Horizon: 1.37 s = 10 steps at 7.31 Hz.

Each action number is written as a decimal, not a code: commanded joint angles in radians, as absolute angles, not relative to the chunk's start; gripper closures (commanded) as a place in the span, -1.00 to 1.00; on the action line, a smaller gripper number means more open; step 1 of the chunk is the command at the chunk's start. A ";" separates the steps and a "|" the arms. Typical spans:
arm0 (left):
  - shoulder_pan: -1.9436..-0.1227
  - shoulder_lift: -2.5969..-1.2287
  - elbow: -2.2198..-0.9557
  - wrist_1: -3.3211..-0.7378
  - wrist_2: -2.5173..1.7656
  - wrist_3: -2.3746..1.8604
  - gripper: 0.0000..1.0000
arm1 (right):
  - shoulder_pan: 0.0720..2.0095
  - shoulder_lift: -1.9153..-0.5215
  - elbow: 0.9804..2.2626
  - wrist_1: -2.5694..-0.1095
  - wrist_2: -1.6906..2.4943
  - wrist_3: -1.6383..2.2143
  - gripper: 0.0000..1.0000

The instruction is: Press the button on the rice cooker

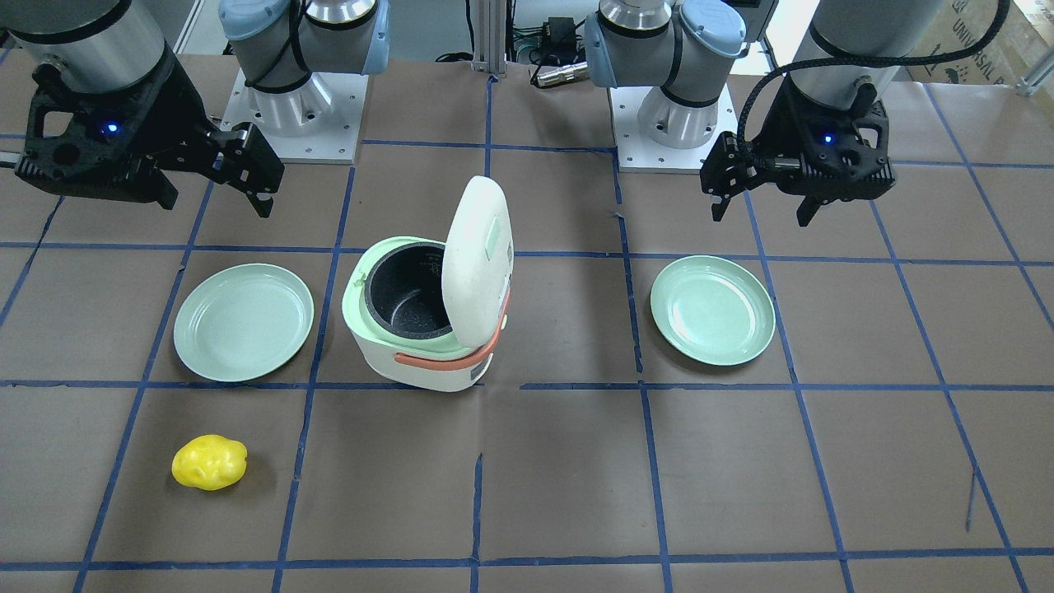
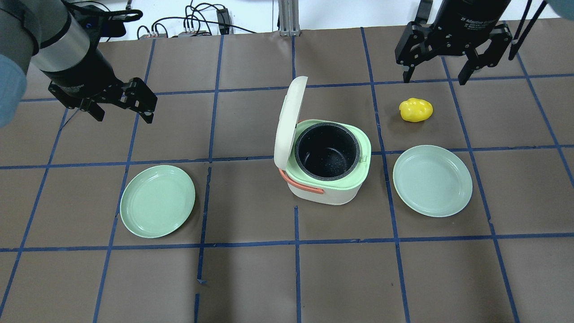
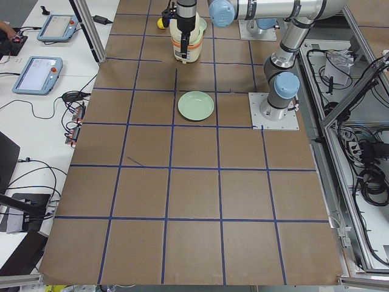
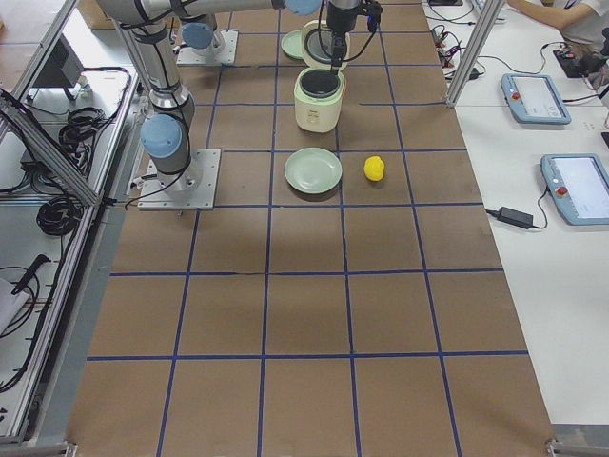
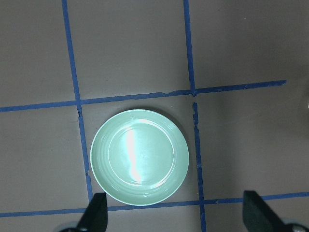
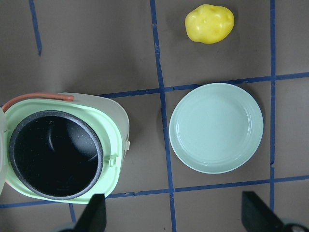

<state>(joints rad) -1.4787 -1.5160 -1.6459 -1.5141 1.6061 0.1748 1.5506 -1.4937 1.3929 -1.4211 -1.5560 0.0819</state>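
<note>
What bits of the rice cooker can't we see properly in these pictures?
- Button: tiny in the front-facing view, any marking unreadable. Overhead sees the raised lid almost edge-on, so it is hidden.
- Lid's underside: faces away from the front-facing camera.
- Right wrist view: the rice cooker's lid is cut off by the left edge.
- Left wrist view: only a green plate; the cooker is out of frame.
- Side views: cooker too small for detail.
</note>
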 commanded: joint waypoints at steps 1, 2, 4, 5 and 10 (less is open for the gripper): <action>-1.479 -1.516 -1.646 -1.514 1.606 0.175 -1.00 | 1.551 -1.497 1.397 -1.425 -1.569 0.094 -0.99; -1.479 -1.517 -1.646 -1.514 1.606 0.175 -1.00 | 1.552 -1.494 1.399 -1.425 -1.571 0.098 -0.99; -1.479 -1.517 -1.646 -1.514 1.606 0.175 -1.00 | 1.557 -1.486 1.399 -1.428 -1.569 0.106 -0.99; -1.479 -1.517 -1.646 -1.514 1.606 0.175 -1.00 | 1.557 -1.488 1.399 -1.428 -1.569 0.107 -0.99; -1.479 -1.516 -1.646 -1.514 1.606 0.175 -1.00 | 1.559 -1.486 1.401 -1.428 -1.566 0.103 -0.99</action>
<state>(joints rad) -1.4788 -1.5164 -1.6460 -1.5141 1.6061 0.1749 1.5574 -1.4874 1.3992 -1.4281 -1.5672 0.1034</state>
